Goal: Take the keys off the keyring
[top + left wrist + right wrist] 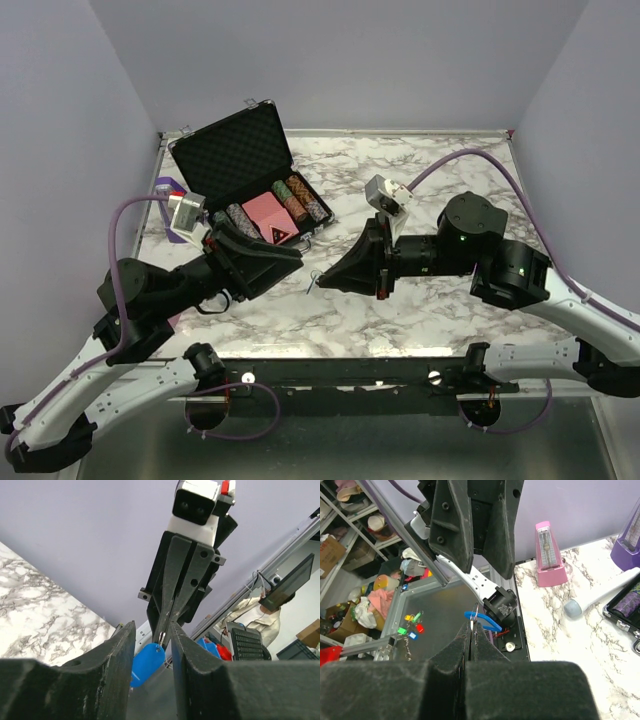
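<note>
My right gripper is shut on the keyring, a thin metal ring held high above the table's near middle. Its blue tag hangs from the ring past the right fingertips. In the left wrist view the blue tag dangles beyond my left gripper's fingers, below the right gripper. My left gripper is open, its jaws standing short of the tag without touching it. A silvery sliver shows at the right fingertips; I cannot make out the keys as separate things.
An open black case with poker chips and a pink card stands at the back left. A purple object lies left of it. In the right wrist view a pink metronome and a white-handled tool are on the marble.
</note>
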Controlling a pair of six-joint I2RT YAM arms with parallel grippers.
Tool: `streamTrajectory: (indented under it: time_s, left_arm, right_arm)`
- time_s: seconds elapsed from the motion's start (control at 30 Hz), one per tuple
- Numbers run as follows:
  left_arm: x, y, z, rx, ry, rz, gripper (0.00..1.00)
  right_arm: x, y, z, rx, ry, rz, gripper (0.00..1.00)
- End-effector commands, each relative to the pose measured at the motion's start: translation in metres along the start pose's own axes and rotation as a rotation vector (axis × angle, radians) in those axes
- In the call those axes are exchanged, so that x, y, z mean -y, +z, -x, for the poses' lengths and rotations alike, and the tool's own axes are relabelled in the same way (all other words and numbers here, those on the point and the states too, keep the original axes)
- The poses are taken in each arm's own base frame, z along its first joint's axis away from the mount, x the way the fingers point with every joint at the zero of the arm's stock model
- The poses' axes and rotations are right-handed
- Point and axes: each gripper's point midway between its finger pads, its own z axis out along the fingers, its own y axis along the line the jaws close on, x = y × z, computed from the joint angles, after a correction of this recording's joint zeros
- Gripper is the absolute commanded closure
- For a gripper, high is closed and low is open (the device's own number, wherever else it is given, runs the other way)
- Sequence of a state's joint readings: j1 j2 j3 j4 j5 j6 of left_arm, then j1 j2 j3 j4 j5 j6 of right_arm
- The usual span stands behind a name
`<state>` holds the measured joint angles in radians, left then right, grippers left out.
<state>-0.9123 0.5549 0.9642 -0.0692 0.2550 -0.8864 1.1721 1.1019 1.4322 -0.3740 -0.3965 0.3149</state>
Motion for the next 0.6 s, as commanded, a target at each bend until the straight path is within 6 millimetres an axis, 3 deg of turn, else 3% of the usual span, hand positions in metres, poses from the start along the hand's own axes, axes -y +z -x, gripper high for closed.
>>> streamTrajectory:
  time_s: [0.0, 0.17, 0.57]
  left_arm:
    - [0.01, 0.004, 0.008, 0.007, 0.026, -0.021, 0.57]
    - [0.009, 0.01, 0.0, -0.033, 0.017, -0.039, 0.55]
    - [0.008, 0.011, -0.011, -0.076, -0.004, -0.059, 0.7]
  right_arm:
    - [-0.003, -0.005, 0.012, 0.062, -0.013, -0.005, 0.99]
    - [-0.004, -0.005, 0.019, 0.083, -0.019, -0.003, 0.99]
    - [0.001, -0.005, 0.024, 0.105, -0.034, -0.029, 0.99]
